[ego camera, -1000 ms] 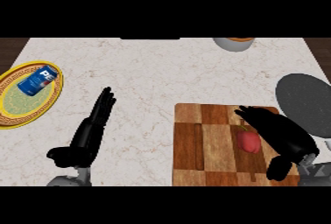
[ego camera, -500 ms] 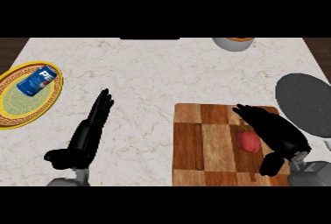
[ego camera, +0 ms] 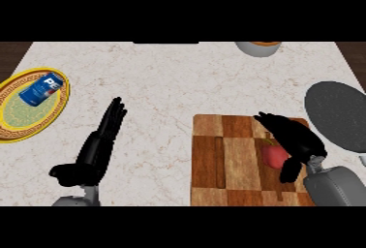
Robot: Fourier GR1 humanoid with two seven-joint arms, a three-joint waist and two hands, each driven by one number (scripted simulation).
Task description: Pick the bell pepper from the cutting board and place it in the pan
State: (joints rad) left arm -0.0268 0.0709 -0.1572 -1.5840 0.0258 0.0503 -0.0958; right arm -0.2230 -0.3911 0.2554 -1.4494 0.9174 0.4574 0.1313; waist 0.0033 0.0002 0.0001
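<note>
The right hand (ego camera: 293, 140) is sitting lower over the cutting board (ego camera: 229, 160) than a second ago, its fingers (ego camera: 289, 169) still extended over the red bell pepper (ego camera: 273, 155), thumb not yet closing. The pepper is lying on the board at 4 o'clock. At 8 o'clock the left hand (ego camera: 97, 150) is resting on the bench (ego camera: 178, 82), fingers straight, having slid slightly nearer. At 3 o'clock the pan (ego camera: 340, 116) is waiting; at 10 o'clock a plate (ego camera: 14, 121) is carrying a blue can (ego camera: 41, 89).

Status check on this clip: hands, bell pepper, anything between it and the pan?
Right hand open over the bell pepper, not closed on it. Left hand open, resting on counter. Pepper on cutting board. Pan to the right, nothing between.
</note>
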